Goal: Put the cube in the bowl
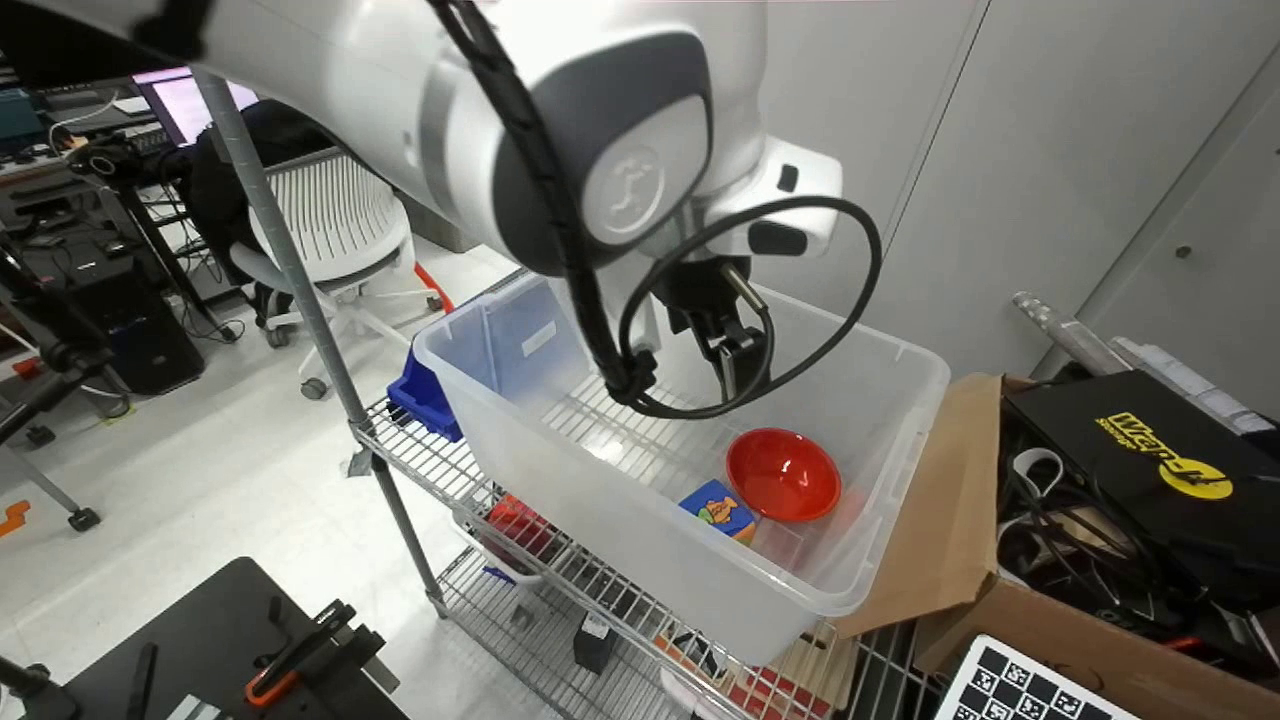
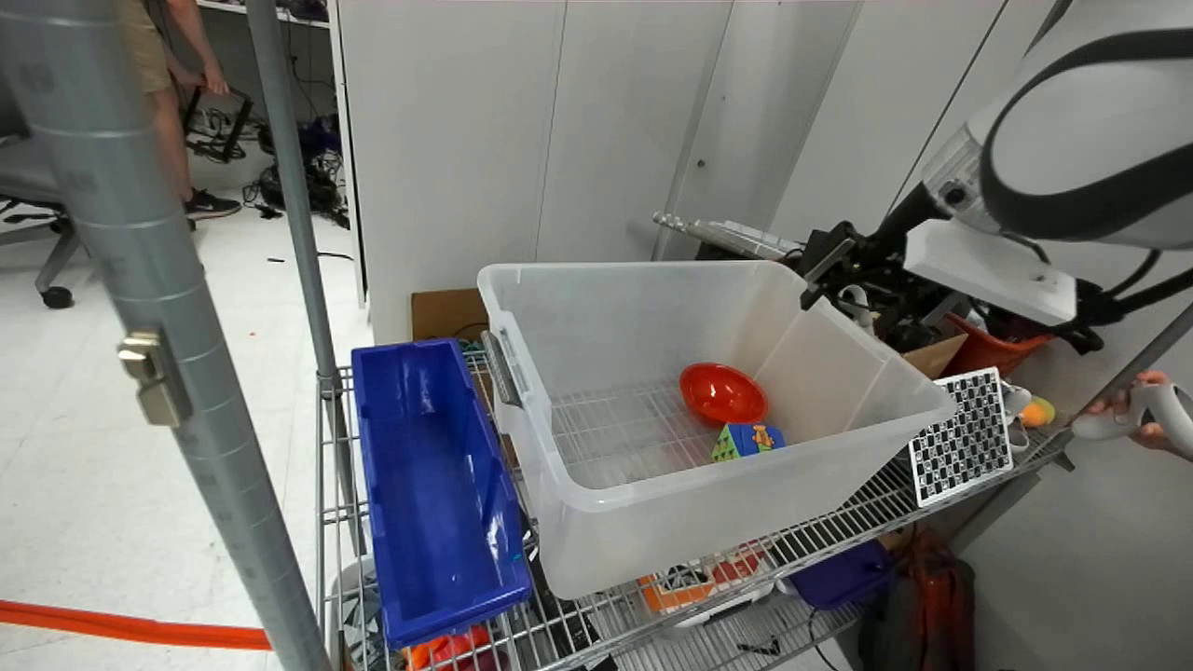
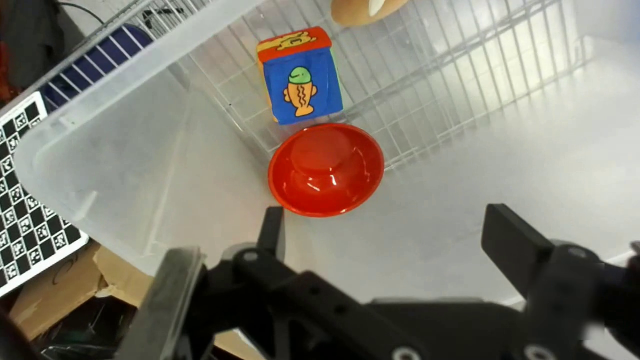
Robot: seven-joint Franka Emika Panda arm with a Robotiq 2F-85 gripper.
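bowl (image 3: 325,170): shiny red, hollow side up, sitting in the cloudy plastic bin (image 2: 671,522);
cube (image 3: 302,82): also in the bin, right beside the bowl, can't tell if they touch; blue fish-print face showing;
gripper (image 3: 385,232): released, spread wide, hanging higher up;
blue tray (image 2: 433,522): just outside the bin

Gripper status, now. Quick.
Gripper: open wide, holding nothing.
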